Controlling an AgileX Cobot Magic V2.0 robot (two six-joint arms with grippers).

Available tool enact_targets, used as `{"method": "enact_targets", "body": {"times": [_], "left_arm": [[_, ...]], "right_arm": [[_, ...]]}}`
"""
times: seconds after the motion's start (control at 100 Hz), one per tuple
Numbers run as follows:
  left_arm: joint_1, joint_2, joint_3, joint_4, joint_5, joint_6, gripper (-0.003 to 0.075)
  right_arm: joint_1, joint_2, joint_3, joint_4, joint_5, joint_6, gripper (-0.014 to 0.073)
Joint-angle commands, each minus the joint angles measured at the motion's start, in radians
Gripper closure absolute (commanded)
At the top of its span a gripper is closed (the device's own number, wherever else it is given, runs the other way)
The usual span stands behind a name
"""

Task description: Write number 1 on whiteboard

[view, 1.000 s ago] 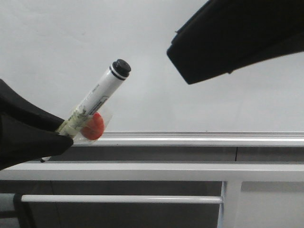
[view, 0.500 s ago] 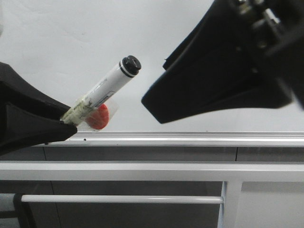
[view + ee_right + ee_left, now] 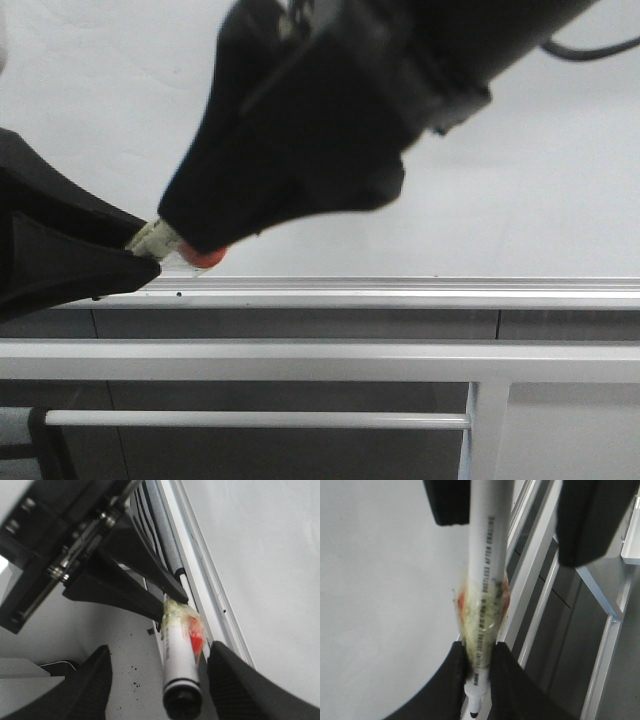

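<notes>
The whiteboard [image 3: 520, 200] fills the upper front view above its silver rail [image 3: 420, 292]; no black stroke of a number 1 shows on it. My left gripper [image 3: 135, 258] is shut on a white marker pen [image 3: 152, 238] with a red disc [image 3: 205, 258]. In the left wrist view the left gripper [image 3: 479, 652] pinches the taped barrel [image 3: 487, 555], and a small black tip [image 3: 474, 712] sticks out behind the fingers. My right gripper [image 3: 200, 225] is open. Its fingers [image 3: 235, 690] straddle the pen's black far end [image 3: 181, 697] without gripping it.
Below the rail run white metal bars [image 3: 300, 360], a thinner rod [image 3: 250, 418] and an upright post [image 3: 485, 430]. The right arm's black body [image 3: 360, 90] hides much of the board's middle. A speckled grey floor [image 3: 130, 675] shows in the right wrist view.
My right gripper has swept down and left from the upper right and now covers the pen's far end. The left gripper and pen have stayed nearly still since half a second ago.
</notes>
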Motion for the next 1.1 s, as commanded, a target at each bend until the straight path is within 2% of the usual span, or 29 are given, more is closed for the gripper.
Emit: {"method": "enact_targets", "body": {"times": [0.0,0.1,0.36,0.43,0.54,0.68,0.78,0.9,0.97,1.02,1.09], "left_arm": [[0.001,-0.018,-0.031,0.012,-0.042,-0.002,0.0741],[0.001,-0.018,-0.031,0.012,-0.042,-0.002,0.0741],[0.001,-0.018,-0.031,0.012,-0.042,-0.002,0.0741],[0.001,-0.018,-0.031,0.012,-0.042,-0.002,0.0741],[0.001,-0.018,-0.031,0.012,-0.055,-0.002,0.074],[0.001,-0.02,-0.031,0.021,-0.089,-0.002,0.0732],[0.001,-0.02,-0.031,0.05,-0.089,-0.002,0.0632],[0.001,-0.02,-0.031,0.05,-0.101,-0.002,0.0381],[0.001,-0.024,-0.031,0.015,-0.127,-0.002,0.0263],[0.001,-0.031,-0.031,-0.023,-0.15,-0.002,0.0214],[0.001,-0.056,-0.031,-0.067,-0.166,-0.004,0.0197]], "right_arm": [[0.0,-0.012,-0.036,0.01,-0.046,-0.013,0.0209],[0.0,-0.012,-0.038,0.01,-0.07,-0.013,0.0228],[0.0,-0.012,-0.04,0.01,-0.074,-0.013,0.0419],[0.0,-0.012,-0.04,0.01,-0.074,-0.013,0.0495],[0.0,-0.012,-0.04,0.01,-0.074,-0.013,0.0668],[0.0,-0.012,-0.04,0.01,-0.074,-0.013,0.0663],[0.0,-0.012,-0.04,0.01,-0.076,-0.013,0.0663],[0.0,-0.012,-0.04,0.01,-0.076,-0.013,0.0663],[0.0,-0.018,-0.04,0.01,-0.077,-0.013,0.0663],[0.0,-0.028,-0.04,0.01,-0.077,-0.013,0.0663],[0.0,-0.046,-0.038,0.01,-0.079,-0.013,0.0663]]}}
